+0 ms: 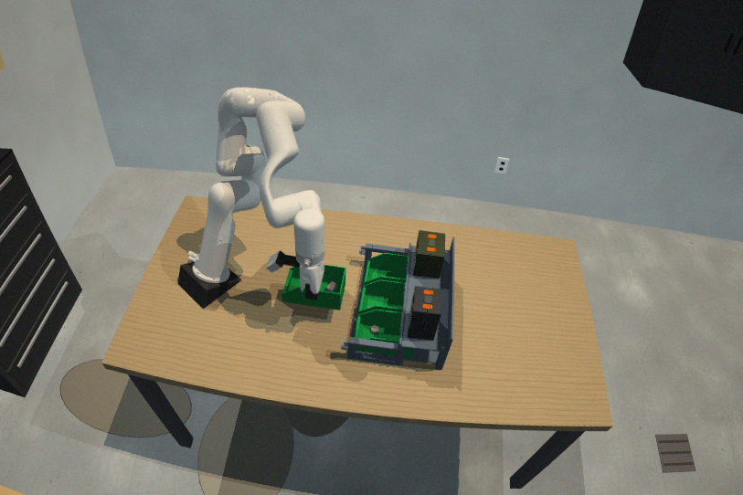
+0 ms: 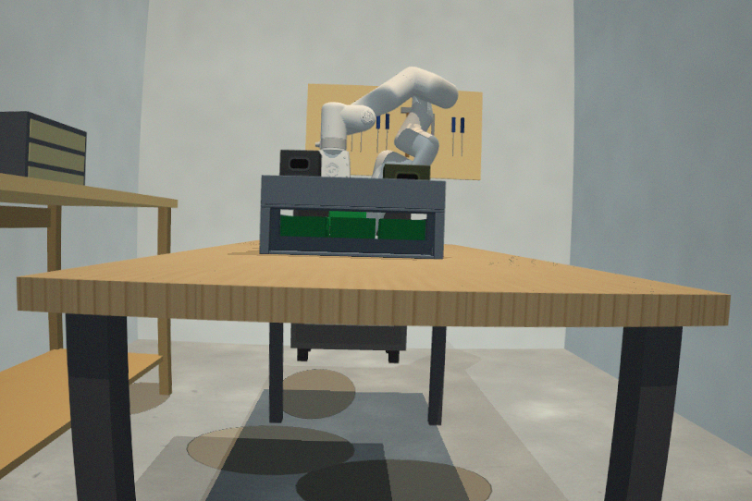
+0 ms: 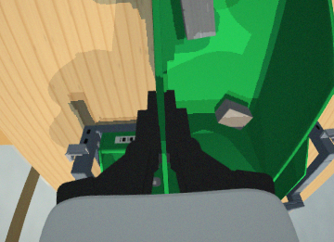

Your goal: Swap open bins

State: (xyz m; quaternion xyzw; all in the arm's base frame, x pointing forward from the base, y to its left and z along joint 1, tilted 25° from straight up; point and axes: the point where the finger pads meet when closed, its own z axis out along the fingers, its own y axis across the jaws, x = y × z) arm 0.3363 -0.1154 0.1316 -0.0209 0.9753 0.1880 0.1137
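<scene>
My gripper (image 1: 311, 291) is shut on the side wall of a green open bin (image 1: 322, 286), one finger inside and one outside. I hold the bin over the table, left of the grey shelf (image 1: 401, 297) and level with its middle bin. The wrist view shows my fingers on the wall of this bin (image 3: 241, 74), with two grey parts (image 3: 197, 13) (image 3: 234, 112) inside it. Three green bins sit in the shelf's places. The far one (image 1: 387, 265) and the middle one (image 1: 384, 294) show no parts. The near one (image 1: 377, 326) holds a grey part.
An olive box (image 1: 429, 252) and a black box (image 1: 424, 311) stand on the shelf's upper board. The robot base (image 1: 207, 282) stands at the table's left. From behind, the shelf (image 2: 351, 215) hides part of the held bin.
</scene>
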